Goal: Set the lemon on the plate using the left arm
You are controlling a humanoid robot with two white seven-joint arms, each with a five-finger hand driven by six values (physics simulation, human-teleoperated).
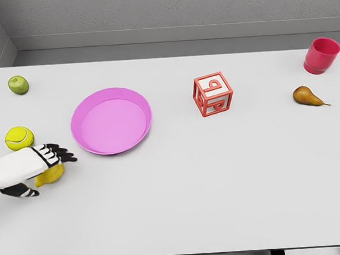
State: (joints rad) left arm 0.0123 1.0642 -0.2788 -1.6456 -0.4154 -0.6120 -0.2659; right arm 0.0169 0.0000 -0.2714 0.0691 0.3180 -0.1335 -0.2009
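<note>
The yellow lemon lies on the white table near the left edge, partly covered by my left hand. The hand comes in from the lower left and hovers right over the lemon. Its black fingers stretch out past the fruit's top and the thumb sits on its near left side. The fingers look extended, not curled around the lemon. The pink plate lies empty a short way up and to the right of the hand. The right arm is out of view.
A yellow-green tennis ball sits just above the hand, and a green apple at the far left. A red letter block, a brown pear and a red cup stand to the right.
</note>
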